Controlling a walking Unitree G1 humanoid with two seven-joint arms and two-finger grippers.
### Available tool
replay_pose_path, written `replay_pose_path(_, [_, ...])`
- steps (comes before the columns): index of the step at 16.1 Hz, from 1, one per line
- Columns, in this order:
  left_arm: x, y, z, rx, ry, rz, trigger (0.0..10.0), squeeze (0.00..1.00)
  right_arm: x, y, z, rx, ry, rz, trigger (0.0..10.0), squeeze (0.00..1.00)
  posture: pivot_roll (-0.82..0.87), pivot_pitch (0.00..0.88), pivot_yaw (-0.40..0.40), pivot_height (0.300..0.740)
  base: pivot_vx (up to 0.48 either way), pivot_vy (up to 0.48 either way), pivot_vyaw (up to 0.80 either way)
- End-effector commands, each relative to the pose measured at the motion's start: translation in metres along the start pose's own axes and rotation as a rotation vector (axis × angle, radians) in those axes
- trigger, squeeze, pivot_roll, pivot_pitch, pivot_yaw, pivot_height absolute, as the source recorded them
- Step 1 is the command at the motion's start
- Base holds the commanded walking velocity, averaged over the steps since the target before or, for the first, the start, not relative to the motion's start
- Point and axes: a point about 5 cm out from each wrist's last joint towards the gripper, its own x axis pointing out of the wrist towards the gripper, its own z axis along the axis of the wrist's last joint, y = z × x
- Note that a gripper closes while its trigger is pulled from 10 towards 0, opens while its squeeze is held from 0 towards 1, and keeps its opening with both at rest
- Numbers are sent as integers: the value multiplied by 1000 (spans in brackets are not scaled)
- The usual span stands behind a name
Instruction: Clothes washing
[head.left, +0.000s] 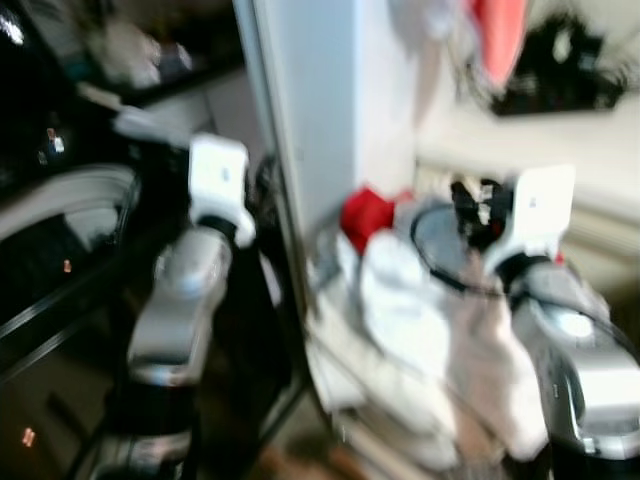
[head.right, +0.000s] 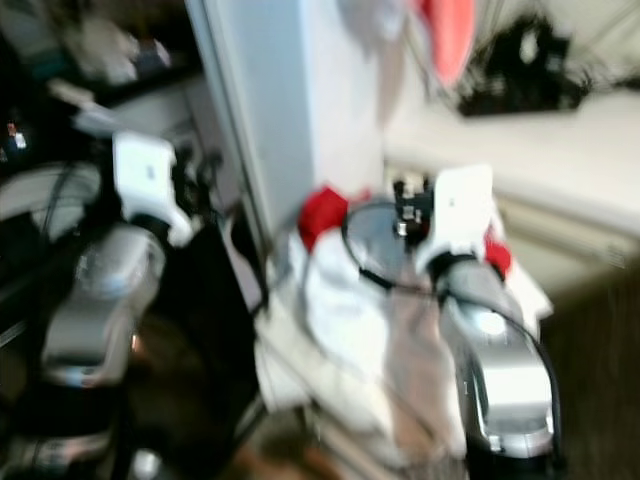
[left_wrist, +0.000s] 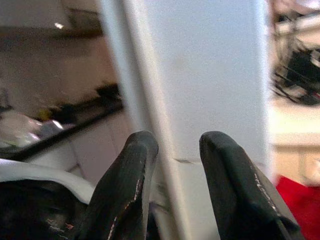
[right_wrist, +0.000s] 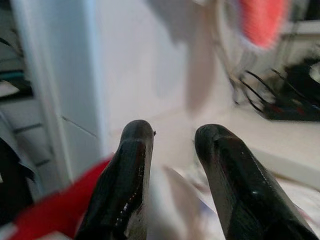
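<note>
A heap of clothes lies low in front of me: white garments (head.left: 400, 300), a pinkish cloth (head.left: 490, 350) and a red piece (head.left: 366, 213) at its far side. My right gripper (right_wrist: 172, 150) is raised above the heap, open, with nothing between its fingers (right_wrist: 131, 170). My left gripper (left_wrist: 177, 165) is held up to the left of the heap, open and empty, facing a white panel (left_wrist: 200, 75). A dark washing machine with a pale curved rim (head.left: 60, 195) stands at the far left. The head views are blurred.
A tall white panel or cabinet side (head.left: 310, 100) rises between the machine and the clothes. A pale counter (head.right: 540, 140) runs to the right, with a black device and a tangle of dark cables on it. Red fabric (head.left: 500, 35) hangs above. A black cable (head.right: 360, 255) loops near my right wrist.
</note>
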Motion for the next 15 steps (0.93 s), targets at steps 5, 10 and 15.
replay_pose_path(5, [-2,6,-3,-6,11,18,10000,0,-1,2,-3,24,34,-3,10000,0,-44,0,73,740,0,94,0])
replay_pose_path(10, [-1,7,-3,-2,14,19,10000,0,-2,-1,-4,22,48,-18,10000,0,-46,0,73,740,0,474,-400])
replay_pose_path(15, [0,3,-3,98,24,21,10000,0,0,-3,-2,16,48,-11,10000,0,-49,0,72,740,0,-163,0])
